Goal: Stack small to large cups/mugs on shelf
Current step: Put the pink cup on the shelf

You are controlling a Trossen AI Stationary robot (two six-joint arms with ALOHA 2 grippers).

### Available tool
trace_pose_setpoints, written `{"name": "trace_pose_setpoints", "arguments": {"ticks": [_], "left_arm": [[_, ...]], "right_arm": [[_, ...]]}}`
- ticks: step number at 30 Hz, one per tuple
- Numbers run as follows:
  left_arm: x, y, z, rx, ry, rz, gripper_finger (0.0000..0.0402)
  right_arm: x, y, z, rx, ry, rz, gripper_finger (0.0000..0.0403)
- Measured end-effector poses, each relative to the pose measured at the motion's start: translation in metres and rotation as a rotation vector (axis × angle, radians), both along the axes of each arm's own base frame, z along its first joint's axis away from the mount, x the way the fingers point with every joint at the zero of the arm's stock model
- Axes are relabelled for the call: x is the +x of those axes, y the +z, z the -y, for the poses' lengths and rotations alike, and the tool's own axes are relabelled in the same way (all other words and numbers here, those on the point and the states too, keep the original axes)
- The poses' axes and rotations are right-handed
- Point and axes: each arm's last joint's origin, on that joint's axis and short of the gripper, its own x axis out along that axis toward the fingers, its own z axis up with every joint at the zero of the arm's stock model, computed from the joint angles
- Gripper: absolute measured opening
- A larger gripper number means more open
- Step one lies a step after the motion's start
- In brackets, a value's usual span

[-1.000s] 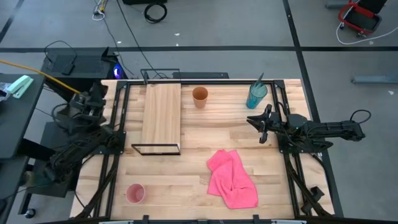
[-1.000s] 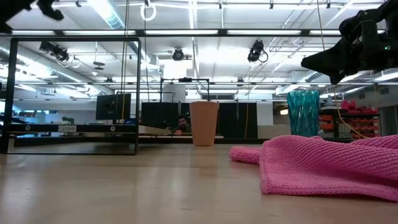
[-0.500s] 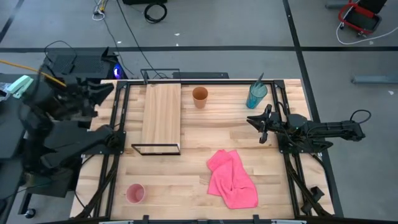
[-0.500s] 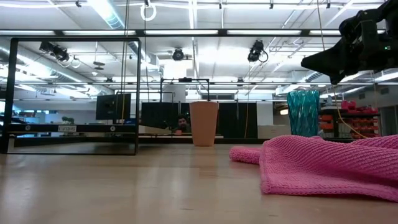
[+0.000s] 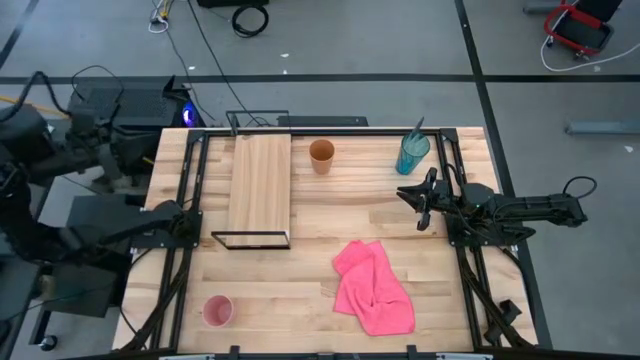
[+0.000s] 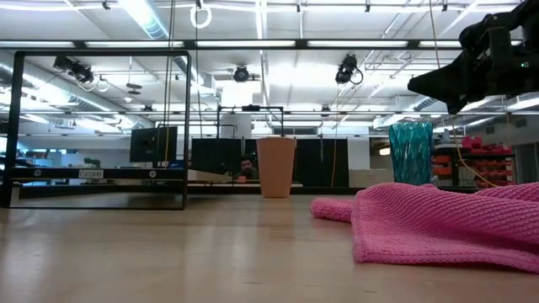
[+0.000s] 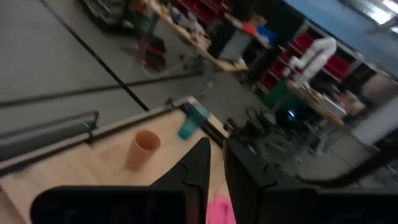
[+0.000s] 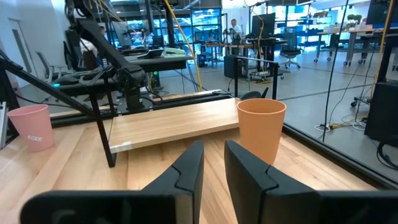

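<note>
Three cups wait in the high view: pink cup (image 5: 217, 311) at seven o'clock, orange cup (image 5: 321, 155) and teal tumbler (image 5: 411, 153) near twelve, shelf (image 5: 260, 185) toward ten. The right gripper (image 5: 413, 199) hovers at three o'clock; we fear its nearly pressed-together fingers could topple the tumbler. In the left wrist view, the left gripper (image 7: 215, 163) is nearly closed too. We read no labels.

three cups stand upright and well apart: a small pink cup (image 5: 217, 310) at the table's 7 o'clock corner, an orange cup (image 5: 321, 155) near 12, a tall teal tumbler (image 5: 412, 153) toward 1. the bare light-wood shelf (image 5: 260, 187) lies at 11.
</note>
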Motion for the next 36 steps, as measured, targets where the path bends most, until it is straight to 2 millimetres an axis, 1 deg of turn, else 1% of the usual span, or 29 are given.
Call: {"name": "trace_pose_setpoints", "arguments": {"ticks": [7, 10, 18, 21, 24, 27, 30, 36], "left_arm": [[0.019, -0.003, -0.01, -0.128, -0.237, -0.025, 0.0056], [0.023, -0.003, -0.011, -0.196, -0.331, -0.01, 0.0056], [0.015, -0.007, 0.001, -0.383, -0.377, 0.027, 0.0049], [0.008, -0.012, 0.008, -0.48, -0.368, 0.025, 0.0052], [0.004, -0.016, 0.012, -0.52, -0.354, 0.016, 0.0051], [0.004, -0.015, 0.012, -0.474, -0.33, 0.017, 0.005], [0.008, -0.009, 0.007, -0.359, -0.323, 0.033, 0.0052], [0.025, 0.008, -0.013, -0.115, -0.332, 0.076, 0.005]], "right_arm": [[0.0, 0.0, 0.0, 0.0, 0.0, 0.0, 0.0073], [0.0, 0.0, 0.0, 0.001, 0.0, 0.0, 0.0073], [0.0, 0.0, 0.0, 0.001, 0.0, 0.0, 0.0073], [0.0, 0.0, 0.0, 0.001, 0.0, 0.0, 0.0073], [0.0, 0.0, 0.0, 0.001, 0.0, 0.0, 0.0073], [0.0, 0.0, 0.0, 0.001, 0.0, 0.0, 0.0073], [0.0, 0.0, 0.0, 0.001, 0.0, 0.0, 0.0073], [0.0, 0.0, 0.0, 0.002, 0.0, 0.0, 0.0073]]}}
